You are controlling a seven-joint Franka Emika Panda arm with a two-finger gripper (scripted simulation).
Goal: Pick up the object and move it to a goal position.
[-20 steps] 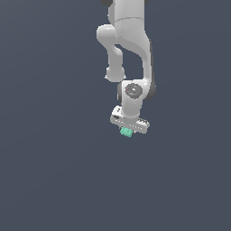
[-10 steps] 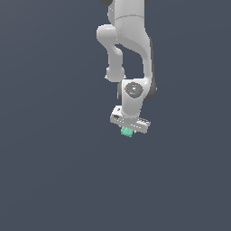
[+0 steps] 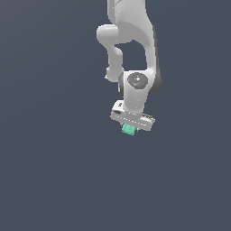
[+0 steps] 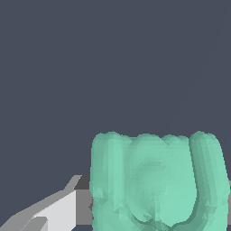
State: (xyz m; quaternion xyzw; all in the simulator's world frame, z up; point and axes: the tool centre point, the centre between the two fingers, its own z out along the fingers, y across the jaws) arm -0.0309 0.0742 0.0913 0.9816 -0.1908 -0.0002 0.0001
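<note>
While my arm [image 3: 135,40] reaches down from twelve o'clock in the exterior view, my gripper [image 3: 130,127] is clamped on the mint-green ridged object [image 3: 128,130], which fills the wrist view [image 4: 158,180] beside one grey finger [image 4: 54,212].

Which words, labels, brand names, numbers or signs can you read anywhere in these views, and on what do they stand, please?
None: no text, number or sign can be read in either view.
The green object shows only plain ridges, with no marking.
The white gripper and the arm are unmarked in the exterior view; the round disc on the wrist has only a small, unreadable white mark and specks.
The dark background carries no writing.
</note>
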